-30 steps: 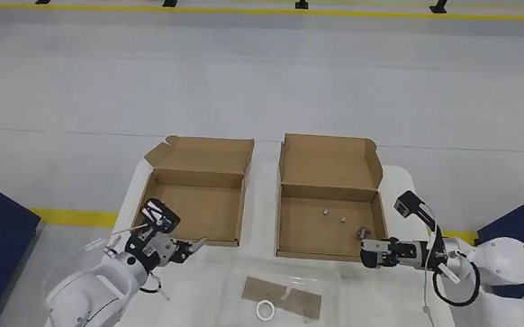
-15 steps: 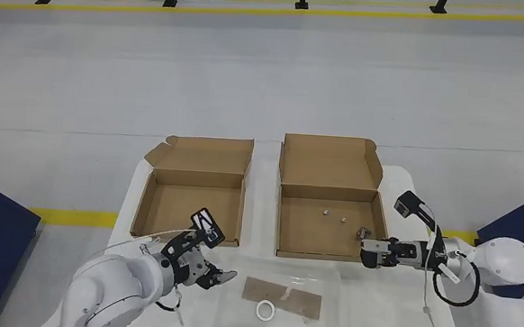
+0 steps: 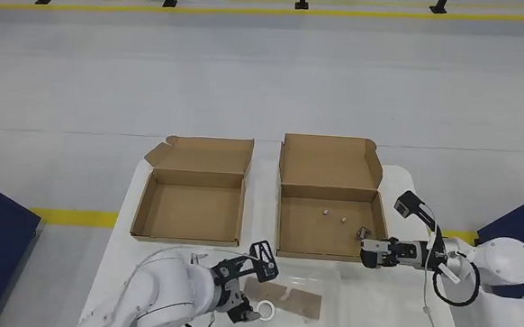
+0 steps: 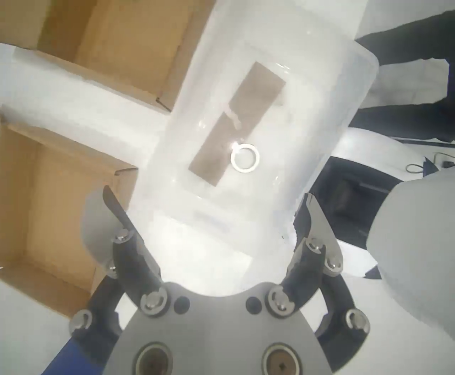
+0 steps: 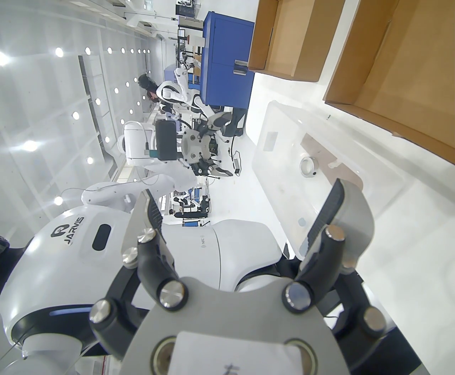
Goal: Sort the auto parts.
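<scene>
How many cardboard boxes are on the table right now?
2. The left box and the right box stand side by side, lids open, beyond the clear bin. None seems hidden.

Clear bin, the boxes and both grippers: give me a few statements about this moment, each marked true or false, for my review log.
1. The ring lies inside the clear bin. True.
2. The left gripper holds the ring between its fingers. False: its fingers are open with nothing between them, and it hangs above the bin.
3. The box nearer the right gripper has small parts on its floor. True.
4. The right gripper is shut on a part. False: its fingers are open and hold nothing, and it is beside that box.
</scene>
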`<state>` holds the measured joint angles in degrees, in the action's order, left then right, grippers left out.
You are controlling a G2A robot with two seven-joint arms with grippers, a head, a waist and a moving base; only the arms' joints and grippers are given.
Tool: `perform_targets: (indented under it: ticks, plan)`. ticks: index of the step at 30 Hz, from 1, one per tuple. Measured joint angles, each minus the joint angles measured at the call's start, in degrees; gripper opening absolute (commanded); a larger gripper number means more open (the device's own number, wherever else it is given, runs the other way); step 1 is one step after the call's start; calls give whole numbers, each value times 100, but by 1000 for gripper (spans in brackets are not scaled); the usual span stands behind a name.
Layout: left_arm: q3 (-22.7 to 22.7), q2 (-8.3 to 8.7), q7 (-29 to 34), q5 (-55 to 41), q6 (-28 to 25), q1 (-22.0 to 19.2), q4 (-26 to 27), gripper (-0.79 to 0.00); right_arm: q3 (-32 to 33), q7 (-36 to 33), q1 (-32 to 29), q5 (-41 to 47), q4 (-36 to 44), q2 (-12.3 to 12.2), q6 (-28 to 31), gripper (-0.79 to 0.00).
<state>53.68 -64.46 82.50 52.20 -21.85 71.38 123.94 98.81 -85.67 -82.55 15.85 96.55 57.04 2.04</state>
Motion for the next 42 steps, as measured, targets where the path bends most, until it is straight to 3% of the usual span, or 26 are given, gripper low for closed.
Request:
perform_targets:
  ticks: [5,13,16,20,27,42]
  plan:
    - [-696,-26,504,-223,507,-666,-247,0,0,0,0,0,0,0,0,0]
    - [-734,-24,474,-206,479,-647,-249,0,0,0,0,0,0,0,0,0]
    - [-1066,-21,260,-126,263,-673,-312,0,0,0,0,0,0,0,0,0]
    - [-1593,-69,102,-182,106,-970,-701,0,0,0,0,0,0,0,0,0]
    - [-2096,-260,-160,-172,67,-1367,-1471,0,0,0,0,0,0,0,0,0]
    - [-2235,-292,-372,-28,87,-1348,-1705,0,0,0,0,0,0,0,0,0]
